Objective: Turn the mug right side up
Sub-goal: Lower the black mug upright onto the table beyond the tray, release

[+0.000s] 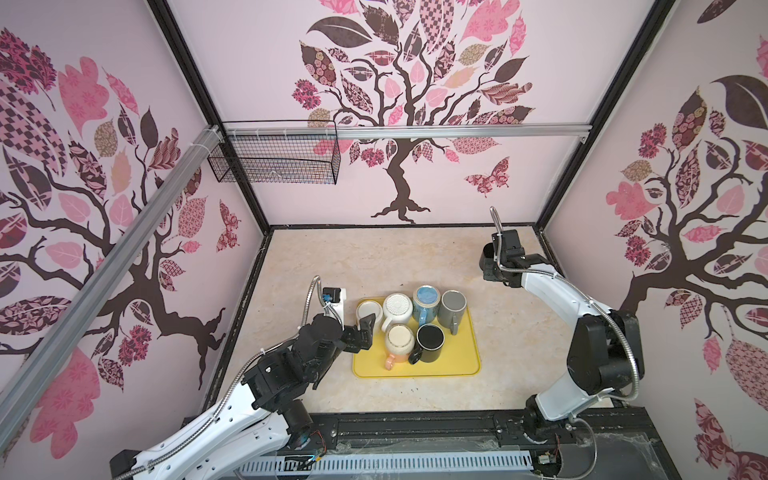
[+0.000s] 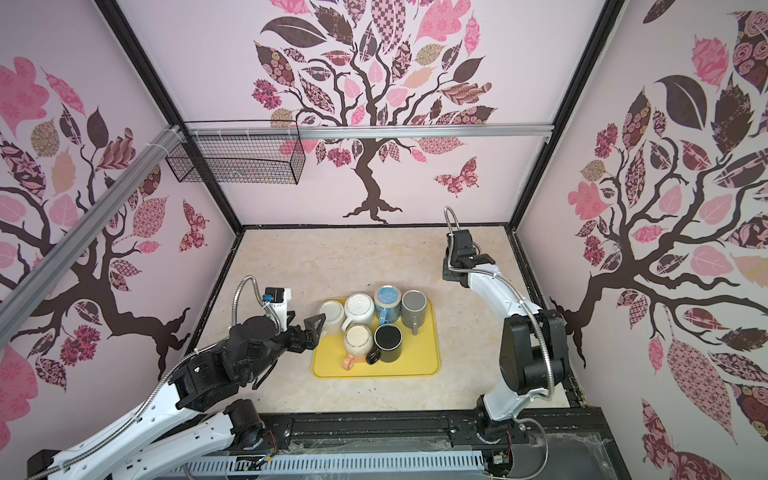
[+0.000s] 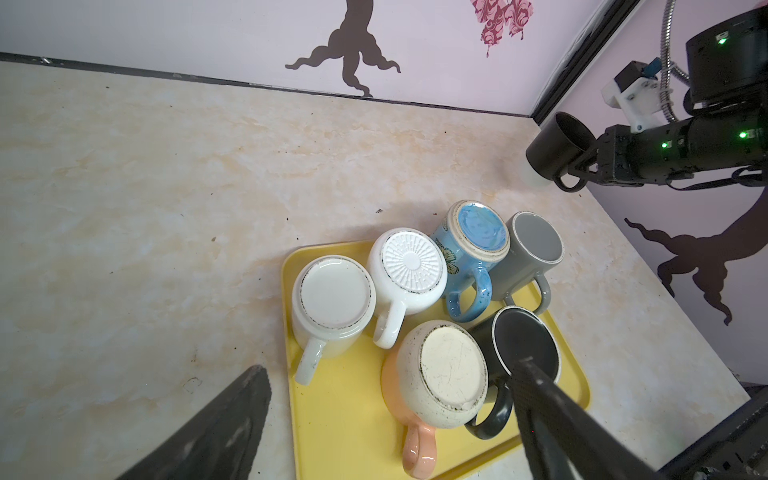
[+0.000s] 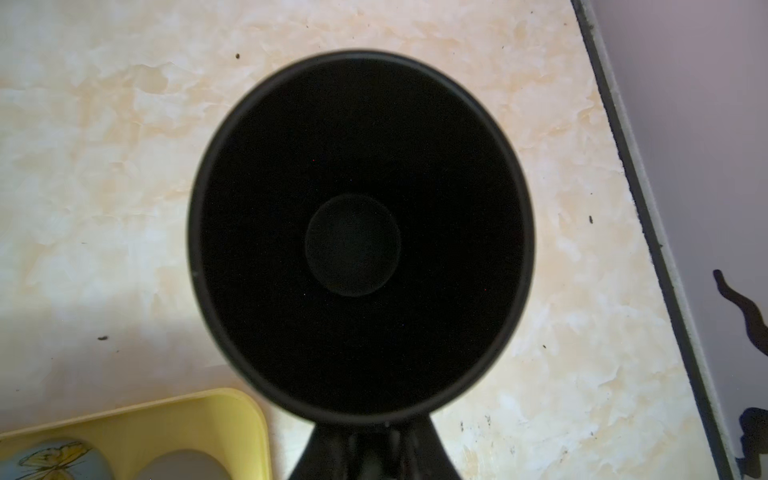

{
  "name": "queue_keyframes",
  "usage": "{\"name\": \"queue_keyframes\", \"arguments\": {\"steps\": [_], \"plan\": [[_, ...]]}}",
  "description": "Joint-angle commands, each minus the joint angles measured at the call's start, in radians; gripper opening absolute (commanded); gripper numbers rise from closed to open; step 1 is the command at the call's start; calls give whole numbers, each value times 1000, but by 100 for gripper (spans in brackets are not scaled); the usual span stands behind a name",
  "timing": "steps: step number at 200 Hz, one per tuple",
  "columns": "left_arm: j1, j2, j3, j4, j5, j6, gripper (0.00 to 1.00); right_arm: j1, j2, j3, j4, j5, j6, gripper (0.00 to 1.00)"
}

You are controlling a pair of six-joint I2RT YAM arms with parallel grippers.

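A black mug (image 4: pixel 359 237) is held at its handle side by my right gripper (image 4: pixel 365 449), which is shut on it, near the table's back right corner. In the left wrist view the black mug (image 3: pixel 557 145) is tilted, with its mouth facing up and away from the right gripper (image 3: pixel 586 166). In a top view the arm hides most of this mug (image 1: pixel 488 255). My left gripper (image 3: pixel 390 368) is open and empty over the left part of the yellow tray (image 3: pixel 345 436). In both top views the left gripper (image 1: pixel 362 330) (image 2: pixel 309 328) sits beside a white upturned mug (image 1: pixel 369 309).
Several mugs stand upside down on the yellow tray (image 1: pixel 415 370): two white (image 3: pixel 332 299), blue (image 3: pixel 478 232), grey (image 3: pixel 536 245), peach (image 3: pixel 449 374) and black (image 3: pixel 523 340). The side wall (image 4: pixel 685 124) is close to the held mug. A wire basket (image 1: pixel 274 158) hangs on the back wall.
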Motion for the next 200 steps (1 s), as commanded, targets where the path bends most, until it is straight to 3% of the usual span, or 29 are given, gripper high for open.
{"name": "queue_keyframes", "arguments": {"steps": [1, 200], "plan": [[6, -6, -10, 16, 1, 4, 93, 0, 12, 27, 48, 55, -19, 0], [6, -28, -85, 12, 11, -36, 92, 1, 85, -74, 139, 60, -2, 0]]}}
